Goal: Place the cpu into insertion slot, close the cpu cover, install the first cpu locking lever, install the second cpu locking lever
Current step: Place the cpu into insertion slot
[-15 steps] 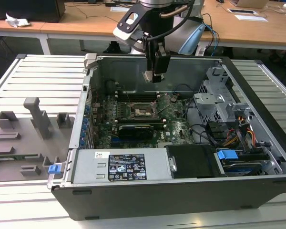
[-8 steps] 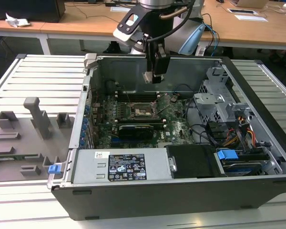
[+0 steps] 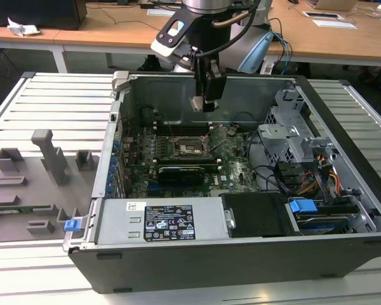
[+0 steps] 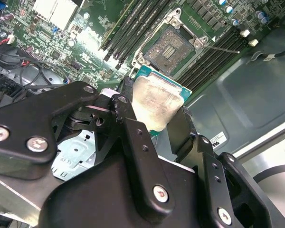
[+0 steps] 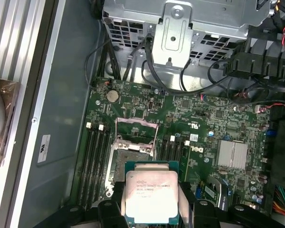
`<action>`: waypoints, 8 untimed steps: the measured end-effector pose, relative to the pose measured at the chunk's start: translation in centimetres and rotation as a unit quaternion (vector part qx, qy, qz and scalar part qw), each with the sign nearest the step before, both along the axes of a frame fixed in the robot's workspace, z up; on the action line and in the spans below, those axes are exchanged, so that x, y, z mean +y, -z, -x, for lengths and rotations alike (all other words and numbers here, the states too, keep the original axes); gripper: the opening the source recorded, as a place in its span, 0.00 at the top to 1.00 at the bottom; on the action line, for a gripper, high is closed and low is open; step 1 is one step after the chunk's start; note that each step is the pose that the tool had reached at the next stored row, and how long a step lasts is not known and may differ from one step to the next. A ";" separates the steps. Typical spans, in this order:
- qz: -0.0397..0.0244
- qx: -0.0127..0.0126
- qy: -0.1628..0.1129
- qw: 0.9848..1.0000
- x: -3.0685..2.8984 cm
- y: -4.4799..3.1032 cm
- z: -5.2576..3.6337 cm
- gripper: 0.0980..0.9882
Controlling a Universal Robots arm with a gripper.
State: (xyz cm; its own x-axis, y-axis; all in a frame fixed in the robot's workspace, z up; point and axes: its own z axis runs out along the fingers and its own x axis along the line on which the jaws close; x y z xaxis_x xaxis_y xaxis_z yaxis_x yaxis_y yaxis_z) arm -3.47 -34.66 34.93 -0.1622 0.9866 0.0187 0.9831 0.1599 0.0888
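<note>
My gripper hangs inside the open computer case, above the motherboard, shut on the cpu. In both wrist views the cpu is a square chip with a silvery top and green edge, pinched between two black fingers. Below it the insertion slot lies bare, its dark pin field showing. The cpu cover stands swung up at the socket's right edge in the exterior view. A thin wire locking lever sticks out beside the socket, unlatched.
Memory slots flank the socket. A black graphics card lies in front of it, with the power supply nearer still. A metal drive cage and cables fill the exterior view's right. Grey fixtures sit outside the case.
</note>
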 end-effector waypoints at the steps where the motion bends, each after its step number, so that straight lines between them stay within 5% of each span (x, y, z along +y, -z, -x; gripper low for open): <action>1: 0.000 0.000 0.000 1.000 0.00 0.02 0.00 0.52; 8: 0.000 0.000 0.000 1.000 0.00 0.18 0.00 0.52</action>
State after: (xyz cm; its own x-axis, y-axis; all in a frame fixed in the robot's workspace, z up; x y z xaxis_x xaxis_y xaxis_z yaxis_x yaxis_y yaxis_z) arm -3.47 -34.66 34.74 -0.1621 0.9866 0.0187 0.9831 0.1599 0.0888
